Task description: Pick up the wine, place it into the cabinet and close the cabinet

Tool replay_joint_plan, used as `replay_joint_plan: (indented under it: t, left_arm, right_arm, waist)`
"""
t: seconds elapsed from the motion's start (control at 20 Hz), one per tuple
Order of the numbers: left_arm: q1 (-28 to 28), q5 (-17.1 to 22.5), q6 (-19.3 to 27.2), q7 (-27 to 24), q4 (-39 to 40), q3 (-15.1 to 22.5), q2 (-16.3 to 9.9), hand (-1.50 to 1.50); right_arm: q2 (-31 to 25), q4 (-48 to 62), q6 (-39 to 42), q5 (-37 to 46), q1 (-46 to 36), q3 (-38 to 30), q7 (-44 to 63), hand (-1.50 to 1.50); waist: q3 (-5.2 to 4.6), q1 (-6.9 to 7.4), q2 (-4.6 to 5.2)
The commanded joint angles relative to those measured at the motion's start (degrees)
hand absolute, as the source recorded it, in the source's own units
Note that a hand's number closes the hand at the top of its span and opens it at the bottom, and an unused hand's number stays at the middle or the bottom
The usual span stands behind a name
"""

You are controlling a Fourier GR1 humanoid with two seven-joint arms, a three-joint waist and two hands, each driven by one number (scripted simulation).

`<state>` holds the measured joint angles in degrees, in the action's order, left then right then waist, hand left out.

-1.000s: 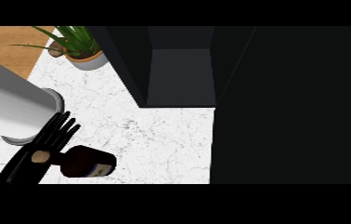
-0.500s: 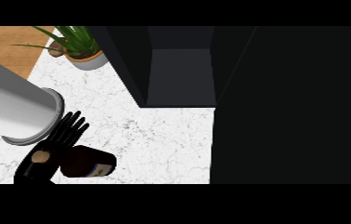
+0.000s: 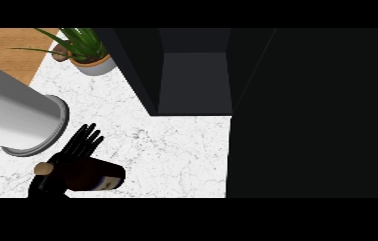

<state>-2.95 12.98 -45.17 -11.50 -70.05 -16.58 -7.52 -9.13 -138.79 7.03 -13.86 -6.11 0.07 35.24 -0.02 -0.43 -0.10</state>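
The wine bottle (image 3: pixel 94 175) is dark brown with a cork-coloured top and stands on the white marble counter (image 3: pixel 177 150) at the lower left. My left hand (image 3: pixel 76 149) is pressed against the bottle's left side at the neck. Its fingers are straight, point up and to the right, and are not curled round the glass. Part of the palm is hidden behind the bottle. The dark cabinet (image 3: pixel 193 80) stands open at the upper middle, with its inside in shadow. My right hand does not show.
A large grey cylinder (image 3: pixel 26 120) fills the left edge, just above the hand. A potted green plant (image 3: pixel 85 55) stands at the back left beside a strip of wooden surface (image 3: pixel 22 50). A tall black panel (image 3: pixel 303 115) covers the right half.
My left hand has slid right and slightly down against the bottle's neck, fingers still straight. The bottle has barely shifted.
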Motion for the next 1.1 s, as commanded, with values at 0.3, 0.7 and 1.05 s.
replay_joint_plan:
  t: [0.3,0.7,1.05]
  left_arm:
    - [0.7,0.0,-0.6,-2.3,3.4,1.4,0.9,-1.5]
    - [6.1,3.7,-6.9,-1.2,10.7,1.9,-1.3,1.5]
    - [-0.3,-10.2,-2.6,-15.2,0.2,8.0,-0.4,1.5]
  right_arm:
    - [1.0,-8.5,0.4,-4.9,3.5,-1.7,1.5,-1.5]
    - [1.8,-7.1,-1.2,-1.7,0.3,1.3,3.4,-1.5]
    - [0.3,-9.0,-1.4,-5.5,1.3,-2.3,5.4,-1.5]
  waist:
    - [0.02,0.13,-0.01]
    - [-0.03,0.04,0.03]
    - [-0.03,-0.07,-0.27]
